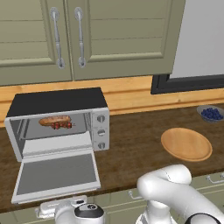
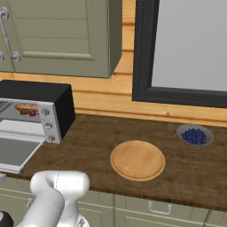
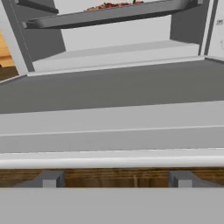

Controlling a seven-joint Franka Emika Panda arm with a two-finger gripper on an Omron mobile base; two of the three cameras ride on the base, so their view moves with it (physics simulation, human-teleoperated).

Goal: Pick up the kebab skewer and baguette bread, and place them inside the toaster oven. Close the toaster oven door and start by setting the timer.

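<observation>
The toaster oven (image 1: 57, 101) (image 2: 48, 95) stands on the counter at the left. Its toaster oven door (image 1: 57, 175) (image 3: 109, 87) is dropped flat toward me. On the rack inside lie the baguette bread (image 1: 54, 120) (image 2: 25, 107) and, just in front of it, the kebab skewer (image 1: 61, 126) (image 2: 29, 112) (image 3: 113, 5). My gripper (image 3: 114, 179) is low at the door's front edge, open, with nothing between its fingers. The door's pale handle bar (image 3: 112, 158) runs across just beyond the fingertips. In the left base view my hand (image 1: 65, 209) sits below the door's outer edge.
A round wooden board (image 1: 186, 144) (image 2: 137, 159) lies on the dark wood counter right of the oven. A bowl of blueberries (image 1: 211, 113) (image 2: 194, 135) sits farther right by the wall. Wall cabinets hang above the oven, and drawers run under the counter.
</observation>
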